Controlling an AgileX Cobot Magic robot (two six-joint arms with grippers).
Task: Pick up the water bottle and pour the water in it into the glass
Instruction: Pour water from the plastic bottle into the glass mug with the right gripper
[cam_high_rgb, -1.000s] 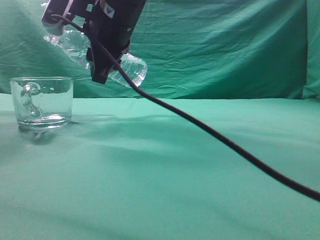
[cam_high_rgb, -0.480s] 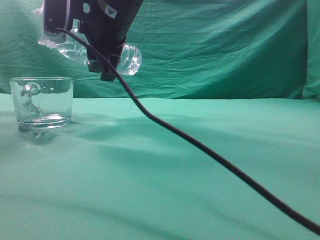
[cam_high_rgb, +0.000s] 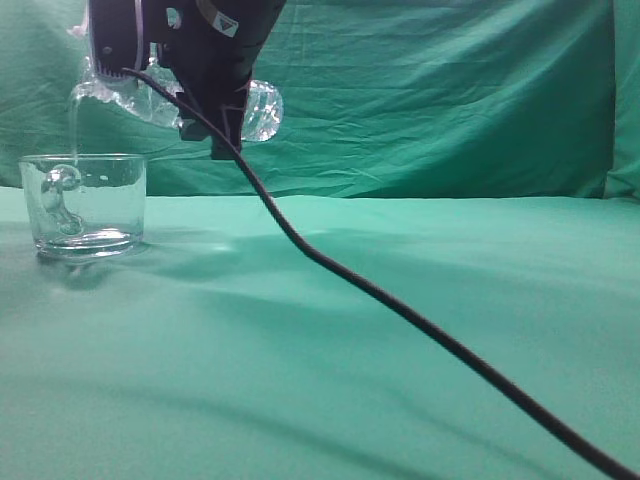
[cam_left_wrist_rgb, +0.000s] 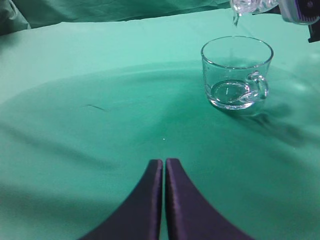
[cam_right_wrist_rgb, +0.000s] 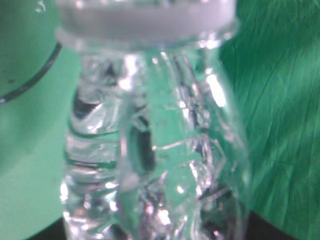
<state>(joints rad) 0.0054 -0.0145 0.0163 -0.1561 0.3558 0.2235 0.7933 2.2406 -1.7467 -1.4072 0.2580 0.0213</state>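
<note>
While the right end effector (cam_high_rgb: 205, 95) pinches the water bottle (cam_high_rgb: 255, 110), long axis approx. level w/ neck over the glass (cam_high_rgb: 85, 205) (left on table (cam_high_rgb: 400, 330)), a thin stream falls. Left end effector (cam_left_wrist_rgb: 164, 170) pressed together, idle nearby.

The right gripper (cam_high_rgb: 205, 75) is a bulky black housing with a dark, pale-edged block at its upper left and a small white triangular marking near the top. A black cable (cam_high_rgb: 400, 310) trails from it. The left gripper (cam_left_wrist_rgb: 163, 172) shows two dark tapered fingers (matte, smooth-edged).
</note>
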